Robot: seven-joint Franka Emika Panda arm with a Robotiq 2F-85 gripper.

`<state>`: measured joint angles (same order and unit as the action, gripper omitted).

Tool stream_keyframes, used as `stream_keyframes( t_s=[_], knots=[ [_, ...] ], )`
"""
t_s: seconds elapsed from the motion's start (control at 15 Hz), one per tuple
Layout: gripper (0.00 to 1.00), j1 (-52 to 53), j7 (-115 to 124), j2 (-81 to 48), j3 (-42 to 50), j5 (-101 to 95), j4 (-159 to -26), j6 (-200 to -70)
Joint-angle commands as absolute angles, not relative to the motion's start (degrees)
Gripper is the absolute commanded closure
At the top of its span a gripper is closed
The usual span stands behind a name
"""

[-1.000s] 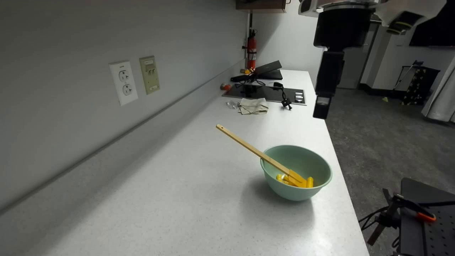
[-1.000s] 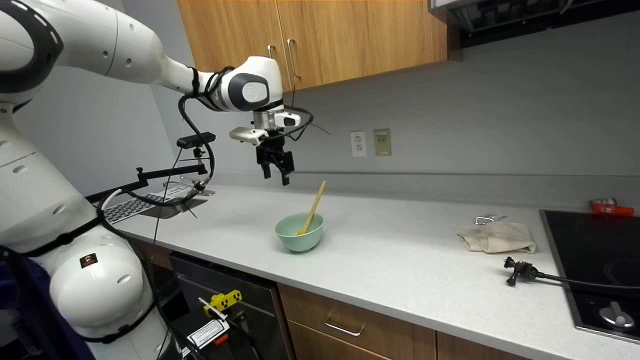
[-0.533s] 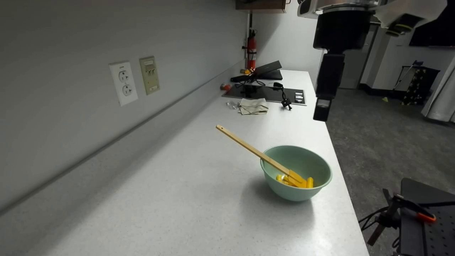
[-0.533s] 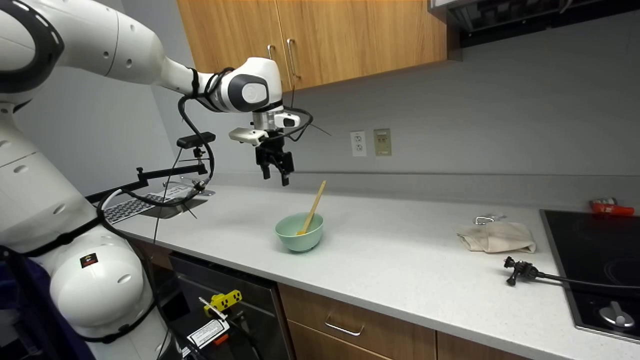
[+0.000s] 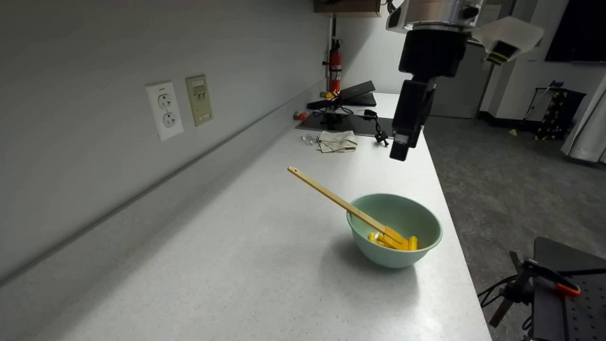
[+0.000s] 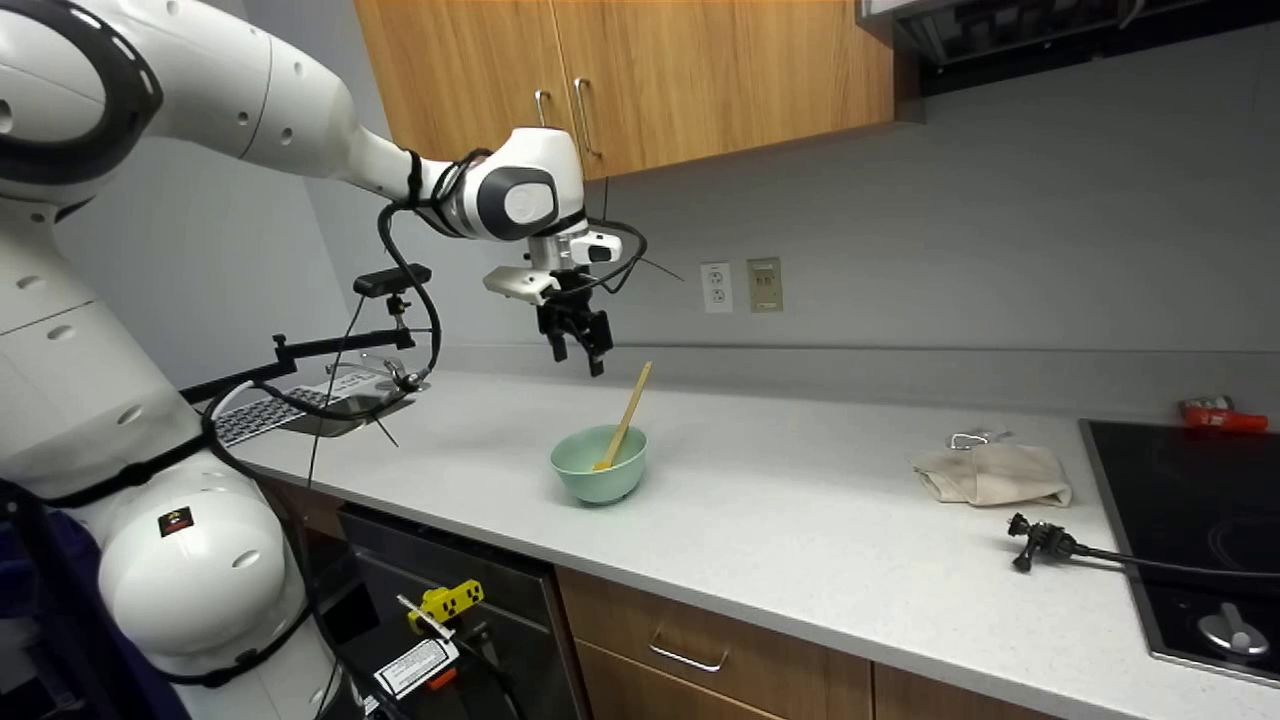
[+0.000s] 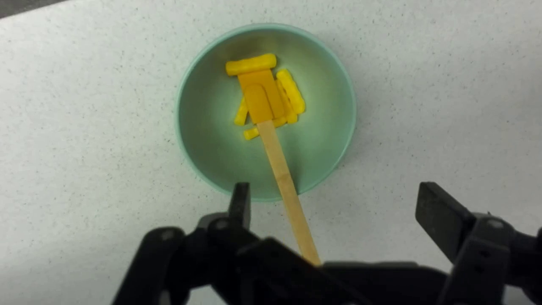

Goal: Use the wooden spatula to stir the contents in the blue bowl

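Observation:
The blue bowl [image 5: 390,259] stands upright on the counter, pale teal; it also shows in an exterior view [image 6: 600,488] and in the wrist view [image 7: 211,159]. The contents [image 7: 292,91] are several bright yellow pieces at its bottom. The wooden spatula [image 5: 326,193] leans on the rim, its orange head on the contents and its handle [image 6: 632,405] sticking out toward the wall. My gripper [image 6: 578,363] is open and empty, above the bowl and spatula. In the wrist view the handle [image 7: 288,190] passes between the open fingers [image 7: 334,186], far below; its end is hidden by the gripper.
A folded cloth [image 6: 995,474], a black clamp mount [image 6: 1045,538] and a cooktop [image 6: 1200,520] lie farther along the counter. A wall with outlets [image 5: 164,110] runs along the back. A wooden cabinet [image 6: 700,80] hangs above. A checkered board lies near the arm.
My gripper has moved over toward the bowl and spatula handle and slightly down, tilting a little in view. It stays open. The bowl, spatula and contents have not moved.

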<state>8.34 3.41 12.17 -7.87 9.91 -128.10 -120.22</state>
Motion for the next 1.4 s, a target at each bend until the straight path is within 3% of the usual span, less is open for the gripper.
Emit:
stream_keyframes(
  t_s=[0.0,0.53,1.27,1.33],
  knots=[
    [0.0,8.6,0.5,9.0,-7.7,10.5,-127.2,-125.3],
    [0.0,9.5,-0.8,8.1,-8.7,9.8,-127.1,-127.5],
    [0.0,9.7,-0.5,-2.2,-9.3,-2.4,-126.3,-149.6],
    [0.0,9.3,-0.7,-0.6,-9.0,-0.9,-127.5,-146.6]
  ],
)
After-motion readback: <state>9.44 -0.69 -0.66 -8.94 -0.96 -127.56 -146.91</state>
